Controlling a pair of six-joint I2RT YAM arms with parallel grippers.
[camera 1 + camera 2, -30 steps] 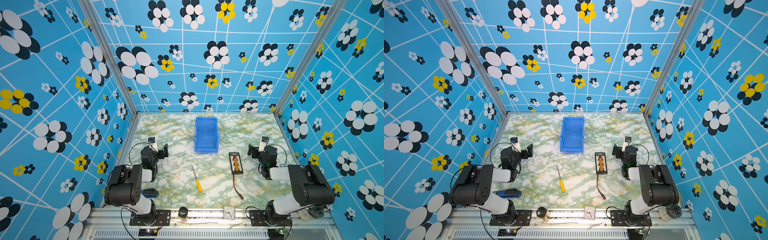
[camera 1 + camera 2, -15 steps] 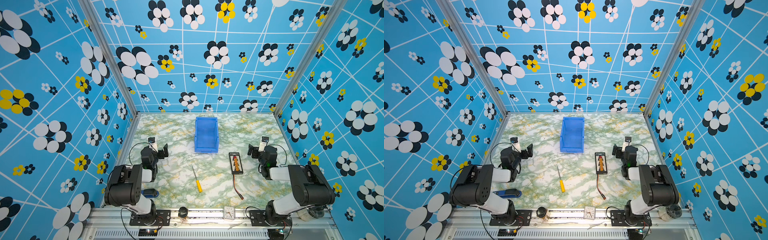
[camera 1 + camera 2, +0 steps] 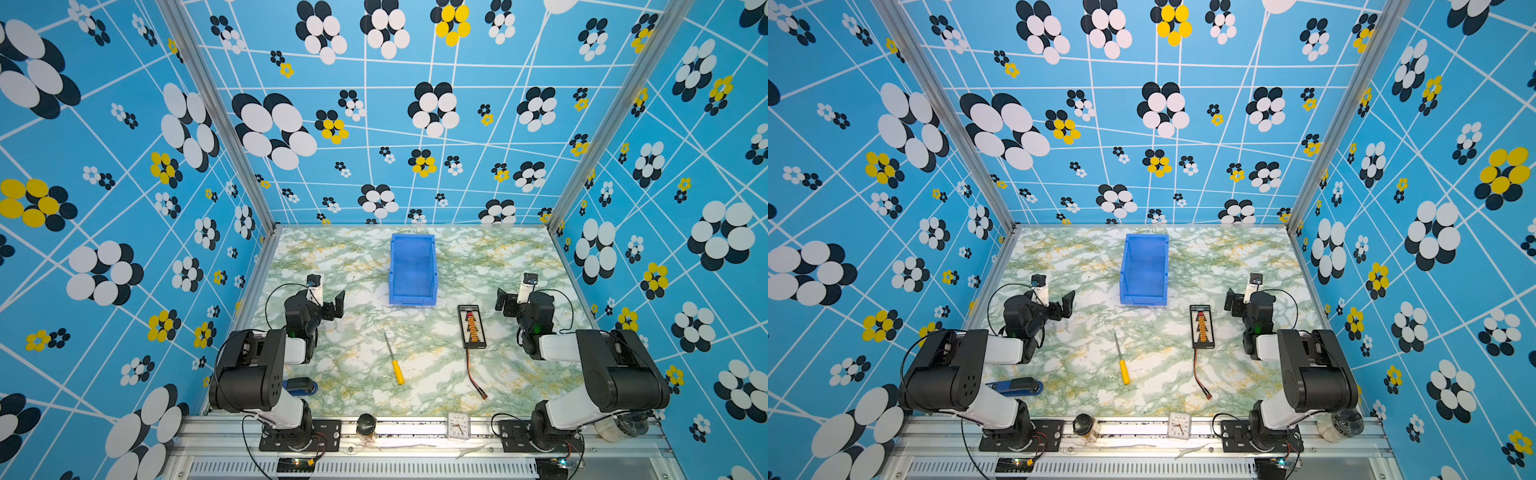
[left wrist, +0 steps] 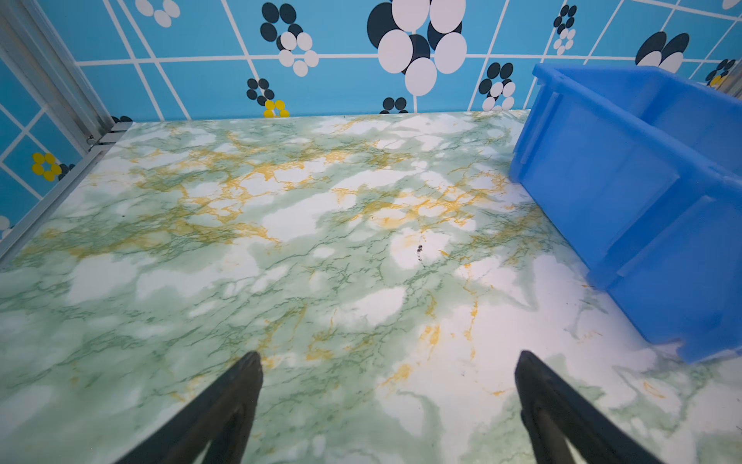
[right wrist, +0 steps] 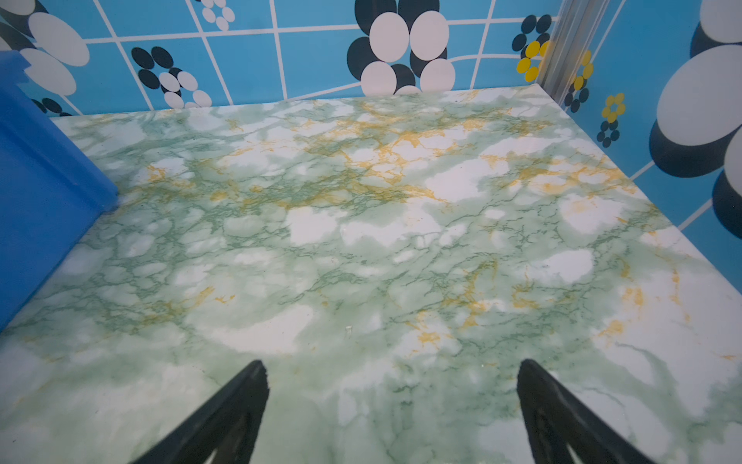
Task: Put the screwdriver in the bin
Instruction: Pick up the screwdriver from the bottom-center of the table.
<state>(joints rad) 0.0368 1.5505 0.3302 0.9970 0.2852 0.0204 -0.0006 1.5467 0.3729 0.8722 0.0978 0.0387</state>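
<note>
- screwdriver [image 3: 394,358] flat on the marble table [image 3: 357,266], outside the bin [image 3: 412,300], in front of its low front lip and well apart from it
- both top views: grey shaft end points toward the bin, yellow handle end away from it [image 3: 1122,360]
- bin [image 3: 1144,300] upright, nothing seen inside
- left gripper [image 4: 386,359]: jaws spread wide, nothing between them, only bare table; sits off the bin's left side, apart from it; bin wall [image 4: 626,193] shows in the left wrist view
- right gripper [image 5: 391,363]: jaws spread wide too, holds nothing; off the bin's right side, apart; a bit of bin wall [image 5: 36,193] in the right wrist view
- black board [image 3: 471,326] with red-black wire: near the bin's front right corner, not touching it
- blue-and-black stapler [image 3: 300,386]: well apart from the bin, by the left arm base
- neither gripper touches the screwdriver or the bin
</note>
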